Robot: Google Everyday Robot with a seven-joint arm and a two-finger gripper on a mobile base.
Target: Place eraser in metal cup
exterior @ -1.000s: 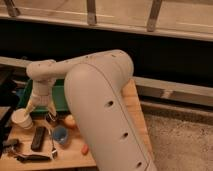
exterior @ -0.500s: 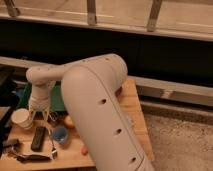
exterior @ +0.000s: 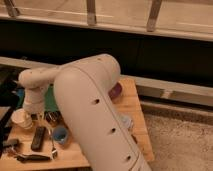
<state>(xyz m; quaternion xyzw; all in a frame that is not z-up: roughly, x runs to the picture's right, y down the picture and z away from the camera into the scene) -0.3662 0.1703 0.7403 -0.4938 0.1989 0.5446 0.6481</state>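
Observation:
The black eraser lies flat on the wooden table, near its front left. The small metal cup stands just behind and to the right of it, partly hidden by the arm. My gripper hangs from the white wrist above the table's left side, between the white cup and the metal cup, just behind the eraser. The eraser is on the table, not in the gripper. My large white arm covers the middle of the table.
A small blue cup stands right of the eraser. A thin tool and a dark-handled tool lie at the front left. A green tray and a purple bowl sit at the back.
The wrist and gripper have shifted slightly left and down towards the table. The eraser and the cups have not moved.

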